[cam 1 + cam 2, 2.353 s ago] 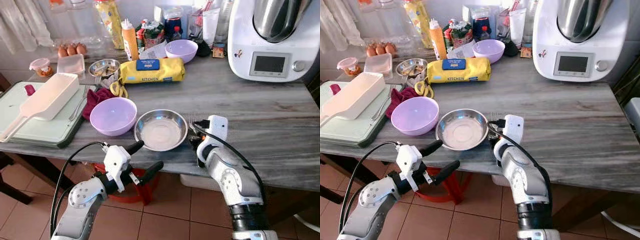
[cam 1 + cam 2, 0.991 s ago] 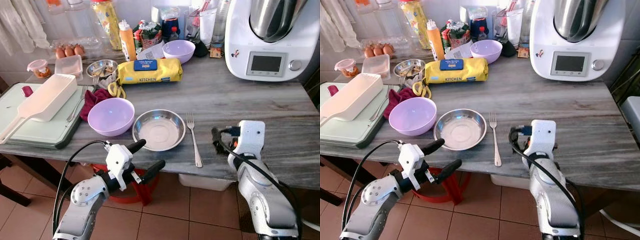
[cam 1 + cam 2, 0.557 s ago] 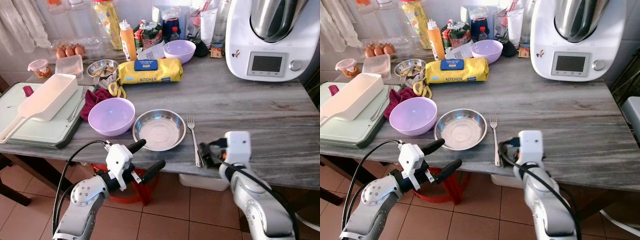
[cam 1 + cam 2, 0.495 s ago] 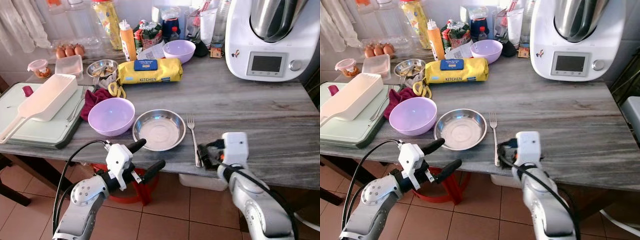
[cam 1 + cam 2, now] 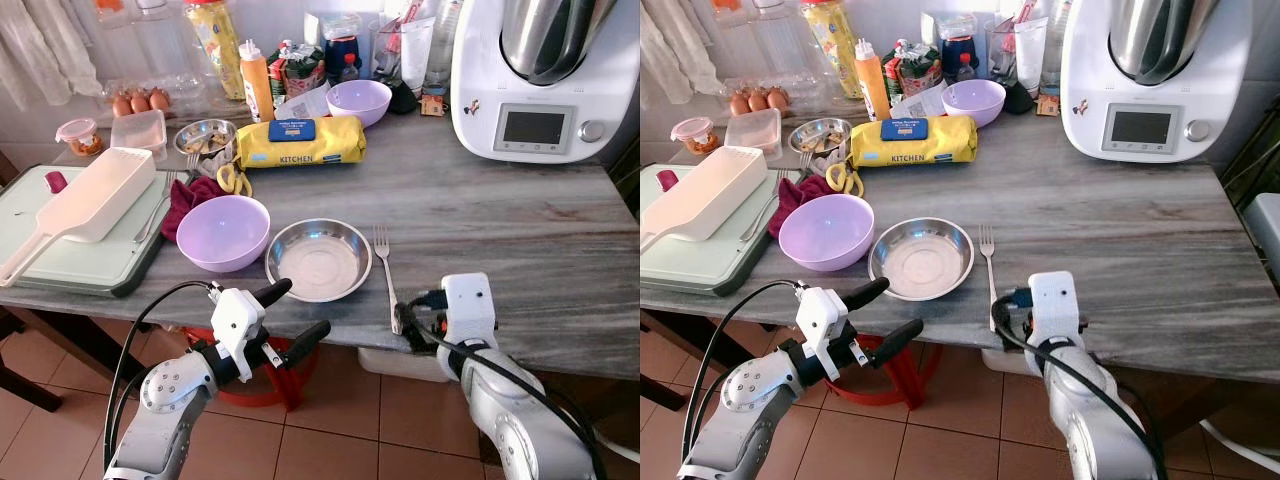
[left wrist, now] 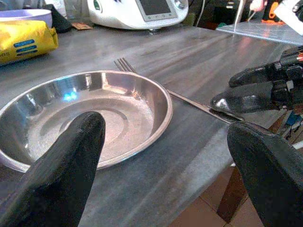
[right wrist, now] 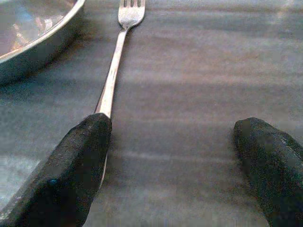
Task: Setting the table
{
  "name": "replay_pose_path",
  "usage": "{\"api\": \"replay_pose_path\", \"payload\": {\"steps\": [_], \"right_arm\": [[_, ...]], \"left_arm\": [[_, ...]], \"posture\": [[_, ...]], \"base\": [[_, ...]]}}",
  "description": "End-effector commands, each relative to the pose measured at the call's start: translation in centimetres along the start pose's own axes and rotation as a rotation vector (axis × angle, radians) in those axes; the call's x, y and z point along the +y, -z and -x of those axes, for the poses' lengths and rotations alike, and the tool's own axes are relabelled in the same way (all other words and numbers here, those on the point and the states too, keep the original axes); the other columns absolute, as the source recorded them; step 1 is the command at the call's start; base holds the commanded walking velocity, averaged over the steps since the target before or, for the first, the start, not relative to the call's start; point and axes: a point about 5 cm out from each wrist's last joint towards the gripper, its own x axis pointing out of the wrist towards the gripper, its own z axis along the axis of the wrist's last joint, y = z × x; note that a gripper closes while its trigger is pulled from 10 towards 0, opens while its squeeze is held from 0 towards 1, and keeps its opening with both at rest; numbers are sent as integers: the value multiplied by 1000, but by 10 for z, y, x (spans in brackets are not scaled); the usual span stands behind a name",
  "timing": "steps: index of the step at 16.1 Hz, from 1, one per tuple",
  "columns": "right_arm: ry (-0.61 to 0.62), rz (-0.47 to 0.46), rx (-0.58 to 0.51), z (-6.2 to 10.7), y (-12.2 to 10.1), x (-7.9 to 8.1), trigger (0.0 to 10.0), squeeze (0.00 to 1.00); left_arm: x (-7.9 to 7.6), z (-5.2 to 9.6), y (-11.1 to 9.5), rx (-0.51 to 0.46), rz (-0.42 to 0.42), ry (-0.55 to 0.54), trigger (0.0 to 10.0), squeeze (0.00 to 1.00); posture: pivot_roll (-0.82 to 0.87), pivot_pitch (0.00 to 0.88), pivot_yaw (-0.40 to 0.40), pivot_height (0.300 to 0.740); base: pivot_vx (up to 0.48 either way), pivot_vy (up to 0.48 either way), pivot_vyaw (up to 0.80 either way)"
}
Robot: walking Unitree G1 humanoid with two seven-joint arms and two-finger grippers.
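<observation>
One fork (image 5: 385, 275) lies beside one steel bowl (image 5: 318, 259), two purple bowls (image 5: 223, 231) nearby; both grippers' jaws are apart.

Grey wood-grain tabletop (image 5: 520, 220), crowded toward its far and left edges.
Near the front edge lie a round steel plate (image 5: 319, 260), a silver fork (image 5: 386, 276) just beside it, and a lilac plastic bowl (image 5: 223, 232); a pale green tray (image 5: 60, 250) occupies the left edge, a white kitchen machine (image 5: 540, 80) the far right corner.

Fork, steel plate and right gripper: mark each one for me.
fork (image 5: 386, 274), left eye view, middle of the handle.
steel plate (image 5: 319, 260), left eye view, centre of the dish.
right gripper (image 7: 170, 165), right wrist view, midway between its open fingertips.
</observation>
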Motion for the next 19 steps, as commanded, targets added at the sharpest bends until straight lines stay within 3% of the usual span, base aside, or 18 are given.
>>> {"api": "replay_pose_path", "payload": {"steps": [1,8,19], "right_arm": [[3,15,3,4,0,-1,10000,1000],[-3,32,72,5,9,0,10000,1000],[18,-28,56,-8,5,2,10000,1000]], "left_arm": [[0,2,-3,0,-4,18,10000,0],[-1,3,2,25,-5,18,10000,0],[-1,4,3,23,-2,12,10000,0]], "posture": [[-119,77,90,740],[-113,82,88,740],[-110,81,88,740]], "base": [[0,0,0],[0,0,0],[0,0,0]]}}
